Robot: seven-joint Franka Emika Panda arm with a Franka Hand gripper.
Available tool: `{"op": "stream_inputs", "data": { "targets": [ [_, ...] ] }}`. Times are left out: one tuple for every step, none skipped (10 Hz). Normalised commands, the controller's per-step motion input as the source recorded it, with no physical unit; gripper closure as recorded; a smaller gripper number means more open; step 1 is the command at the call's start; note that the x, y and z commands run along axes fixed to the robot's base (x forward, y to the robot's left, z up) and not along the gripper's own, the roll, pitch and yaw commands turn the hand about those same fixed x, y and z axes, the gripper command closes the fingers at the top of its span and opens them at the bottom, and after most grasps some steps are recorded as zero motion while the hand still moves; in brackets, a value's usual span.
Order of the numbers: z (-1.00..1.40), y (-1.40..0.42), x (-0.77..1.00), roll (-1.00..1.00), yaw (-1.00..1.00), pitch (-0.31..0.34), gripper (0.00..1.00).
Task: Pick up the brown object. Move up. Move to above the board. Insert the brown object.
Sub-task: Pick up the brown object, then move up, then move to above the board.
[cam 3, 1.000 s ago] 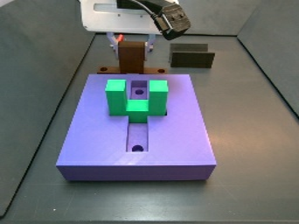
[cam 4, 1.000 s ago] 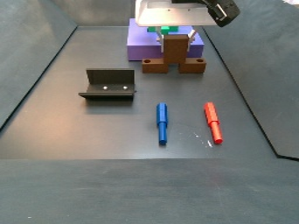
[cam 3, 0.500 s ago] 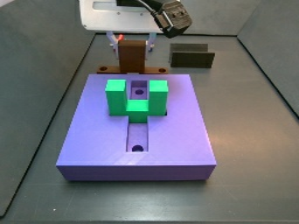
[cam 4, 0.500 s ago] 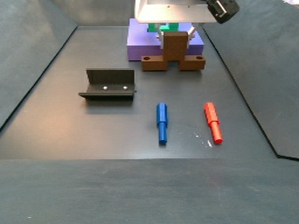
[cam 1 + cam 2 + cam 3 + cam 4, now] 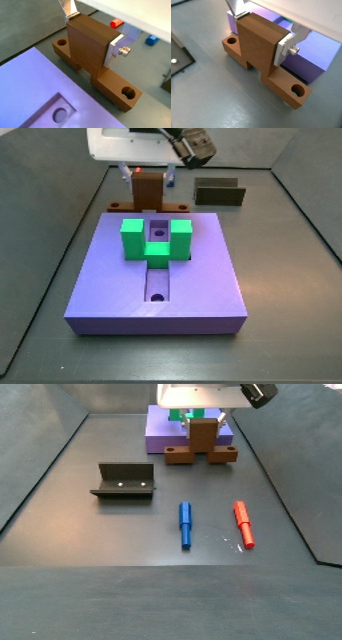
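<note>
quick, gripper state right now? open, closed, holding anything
Gripper: closed on the upright part of the brown object, just beside the board.

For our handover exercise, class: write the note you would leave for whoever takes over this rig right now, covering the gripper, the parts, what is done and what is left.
Gripper: shut on the brown object, its silver fingers clamping the upright block.
Brown object: beside the board, at the edge facing the green block's open end; its holed base looks lifted off the floor in a side view.
Board: flat on the floor, groove crossed by the green block.
Done: the grasp, and seemingly the start of the lift.
Left: move up, carry over the board, insert.
Also about: fixture, blue peg, red peg.
</note>
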Motion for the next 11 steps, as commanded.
{"op": "stream_inputs", "data": {
  "targets": [
    [0.0,0.0,0.0,0.0,0.0,0.0,1.0],
    [0.0,0.0,0.0,0.0,0.0,0.0,1.0],
    [0.0,0.0,0.0,0.0,0.0,0.0,1.0],
    [0.0,0.0,0.0,0.0,0.0,0.0,1.0],
    [0.83,0.0,0.0,0.0,0.0,0.0,1.0],
    [0.79,0.05,-0.06,0.01,-0.04,0.031,1.0],
    [0.54,0.06,-0.09,-0.01,-0.05,0.032,1.0],
    [0.25,0.03,-0.05,-0.03,-0.03,0.005,1.0],
    [1.4,0.0,0.0,0.0,0.0,0.0,1.0],
    [1.4,0.0,-0.02,0.0,0.0,0.029,1.0],
    [1.4,0.0,-0.05,-0.01,0.0,0.021,1.0]
  ]
}}
